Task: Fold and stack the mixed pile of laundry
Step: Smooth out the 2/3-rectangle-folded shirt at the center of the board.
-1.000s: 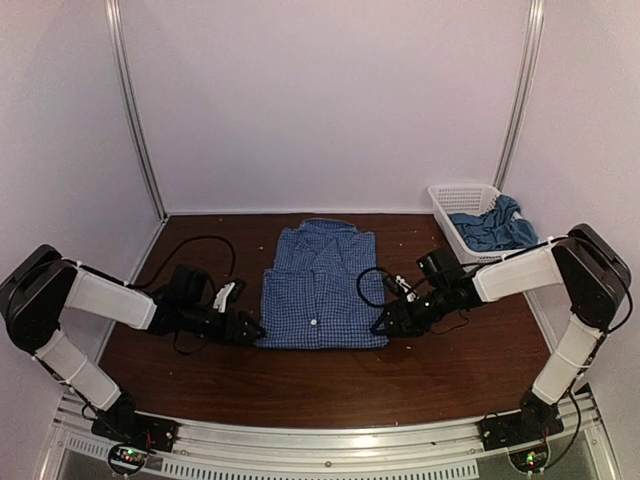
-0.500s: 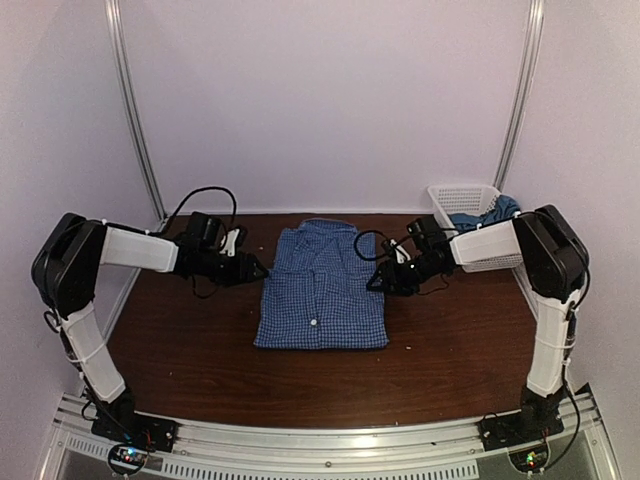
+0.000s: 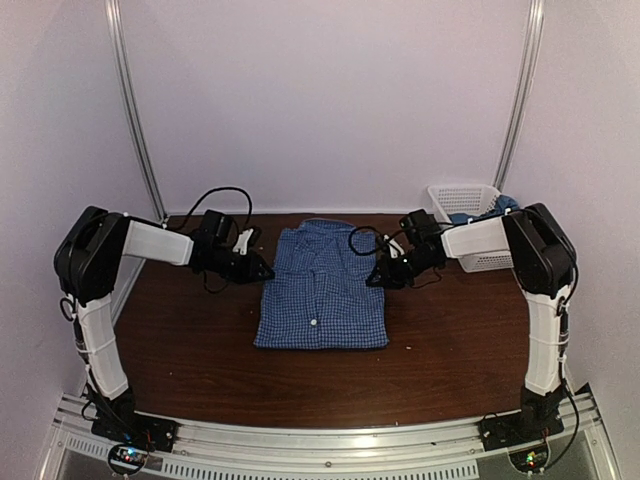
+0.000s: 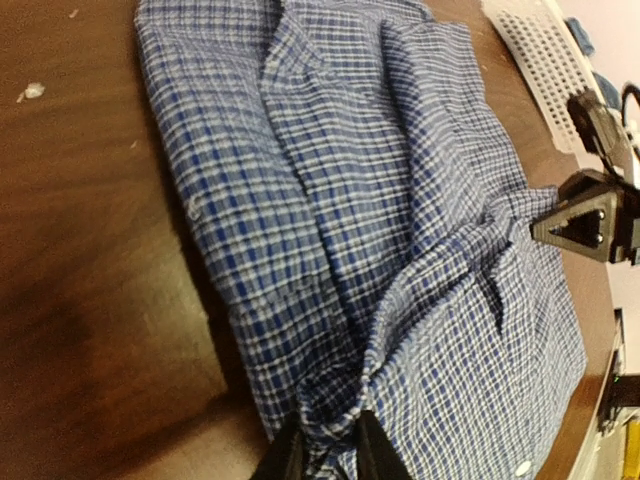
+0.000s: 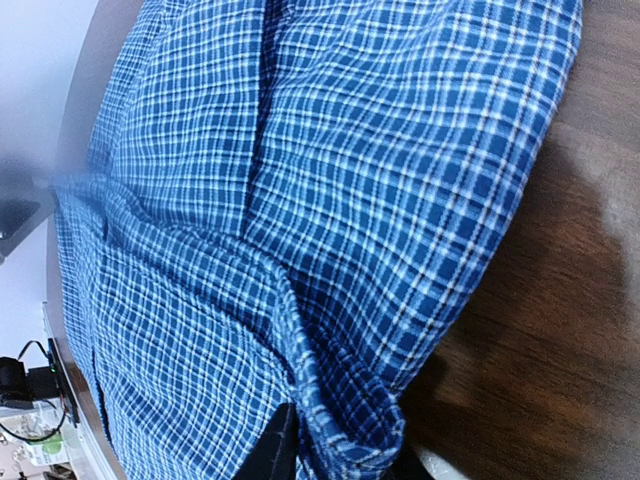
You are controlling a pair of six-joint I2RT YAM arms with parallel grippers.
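Left pincer [image 4: 330,445] and right pincer [image 5: 340,455] are each closed on a side edge of the shirt [image 3: 322,290], which lies left of the basket [image 3: 458,196]. A shallow grip may slip, spoiling the fold.

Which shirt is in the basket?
The plain blue t-shirt, bunched in the white basket. The checked shirt lies flat on the table instead.

I log: one white lattice basket [image 3: 460,190], far right corner of dark wooden table [image 3: 200,350]; plain pale wall [image 3: 330,100] behind.
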